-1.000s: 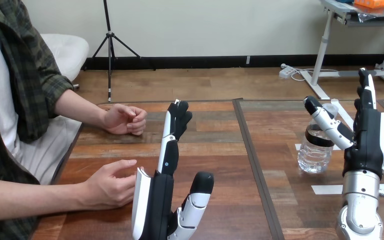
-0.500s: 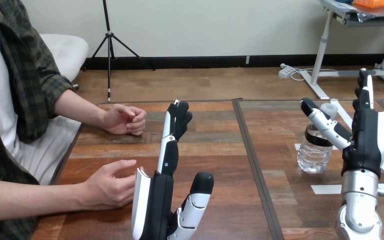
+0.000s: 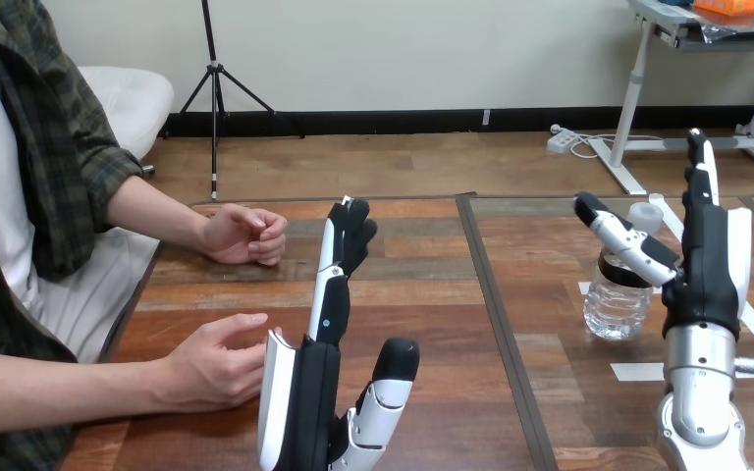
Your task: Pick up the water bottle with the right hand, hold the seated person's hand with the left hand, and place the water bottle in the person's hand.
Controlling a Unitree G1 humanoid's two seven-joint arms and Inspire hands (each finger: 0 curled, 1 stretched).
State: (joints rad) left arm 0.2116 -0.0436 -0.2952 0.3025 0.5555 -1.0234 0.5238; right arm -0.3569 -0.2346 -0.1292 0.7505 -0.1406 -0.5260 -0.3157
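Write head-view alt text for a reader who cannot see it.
The robot's open right hand stands beside an upright water bottle on the wooden table, thumb crossing before its top. Its open left hand stands beside the person's nearer hand; the person's farther hand rests beyond.

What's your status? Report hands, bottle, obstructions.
Right hand open at bottle, no grip. Left hand open beside person's hand, no hold. Bottle upright. Nothing in the way.

The right hand's (image 3: 704, 265) thumb crosses the water bottle's (image 3: 616, 306) neck and hides part of it; contact cannot be determined. The bottom edge cuts off the left hand (image 3: 309, 392). Whether it touches the person's nearer hand (image 3: 206, 365) cannot be determined.
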